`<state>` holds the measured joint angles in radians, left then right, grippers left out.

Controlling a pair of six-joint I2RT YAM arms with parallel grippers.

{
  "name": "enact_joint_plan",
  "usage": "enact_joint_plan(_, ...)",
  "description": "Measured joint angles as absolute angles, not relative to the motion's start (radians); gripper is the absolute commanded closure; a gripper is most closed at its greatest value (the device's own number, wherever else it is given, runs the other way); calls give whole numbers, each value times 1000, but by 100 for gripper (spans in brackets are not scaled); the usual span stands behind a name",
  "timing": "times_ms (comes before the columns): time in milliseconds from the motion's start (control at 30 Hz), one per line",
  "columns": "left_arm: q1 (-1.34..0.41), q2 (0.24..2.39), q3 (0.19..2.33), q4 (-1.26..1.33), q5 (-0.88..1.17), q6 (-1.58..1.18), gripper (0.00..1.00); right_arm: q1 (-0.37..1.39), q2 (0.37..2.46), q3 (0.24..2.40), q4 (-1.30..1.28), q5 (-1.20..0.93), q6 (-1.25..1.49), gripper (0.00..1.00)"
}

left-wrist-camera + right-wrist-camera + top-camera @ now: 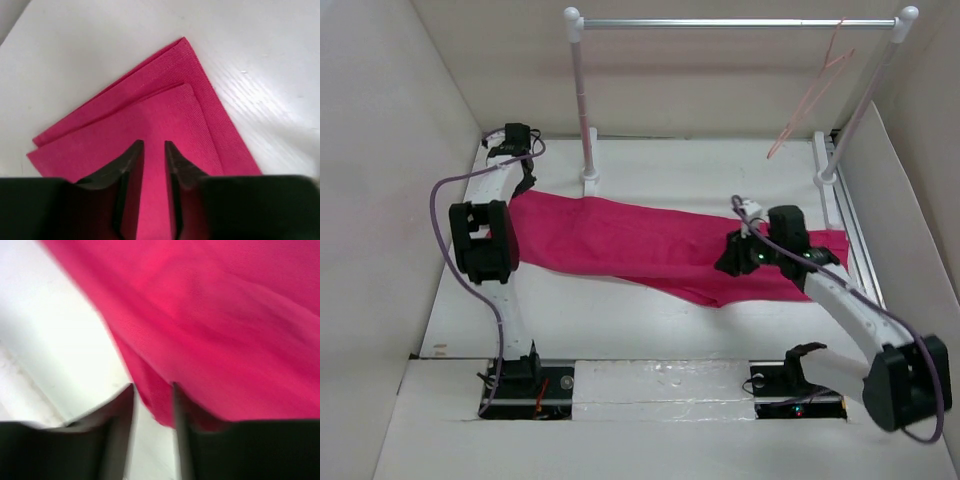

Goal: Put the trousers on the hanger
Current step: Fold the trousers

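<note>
The magenta trousers lie stretched across the table from left to right. My left gripper is at their far left end. In the left wrist view its jaws stand a narrow gap apart, above the cloth near a folded corner. My right gripper is over the trousers' right part. In the blurred right wrist view it is partly open at the cloth's near edge, which drapes over its right finger. The pale pink hanger hangs from the right end of the rail.
A silver rail on two white posts stands at the back of the table. White walls close in the left, back and right. A metal track runs along the right side.
</note>
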<state>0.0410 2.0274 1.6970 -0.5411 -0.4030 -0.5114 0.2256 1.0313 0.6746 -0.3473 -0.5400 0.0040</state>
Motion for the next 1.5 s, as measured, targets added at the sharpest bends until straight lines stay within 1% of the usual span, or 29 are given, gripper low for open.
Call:
enact_joint_plan(33,41,2067,1726,-555,-404,-500,70,279,1098,713,-346,-542,-15,48)
enact_joint_plan(67,41,2106,1750,-567,-404,-485,69,321,1163,755,-344,-547,-32,43)
enact_joint_plan(100,41,2138,1764,-576,-402,-473,69,353,1211,794,-344,-552,-48,40)
enact_joint_plan(167,41,2181,1777,-596,-395,-451,68,440,1374,932,-329,-562,-96,40)
enact_joint_plan(267,41,2219,1800,-623,-379,-430,68,502,1591,1164,-331,-595,-147,38)
enact_joint_plan(467,41,2230,1827,-634,-371,-416,68,533,2009,1624,-326,-673,-197,38)
enact_joint_plan(600,41,2233,1850,-629,-371,-416,66,549,2208,1839,-373,-698,-212,38)
enact_joint_plan(767,41,2255,1894,-627,-369,-418,66,570,2285,1917,-402,-721,-202,37)
enact_joint_plan(900,41,2296,1958,-625,-357,-420,66,581,2314,1984,-410,-739,-191,37)
enact_joint_plan(1033,41,2315,1967,-619,-331,-419,65,583,2335,2044,-413,-742,-187,35)
enact_joint_plan(1200,41,2349,2003,-625,-314,-419,68,583,2385,2112,-420,-742,-186,34)
enact_joint_plan(1233,41,2352,2004,-626,-314,-419,71,582,2399,2122,-423,-742,-186,34)
enact_joint_plan(1300,41,2355,2004,-626,-315,-419,72,581,2423,2135,-436,-741,-186,34)
enact_joint_plan(1333,41,2356,2004,-626,-315,-418,75,581,2437,2146,-446,-742,-186,33)
enact_joint_plan(1367,41,2358,2006,-626,-315,-417,79,581,2451,2156,-451,-742,-186,33)
enact_joint_plan(1400,41,2360,2009,-627,-315,-417,87,581,2464,2166,-459,-742,-186,33)
enact_joint_plan(1467,41,2361,2011,-627,-316,-419,94,581,2486,2181,-473,-742,-186,32)
enact_joint_plan(1500,41,2361,2013,-629,-318,-419,99,581,2495,2188,-478,-742,-186,32)
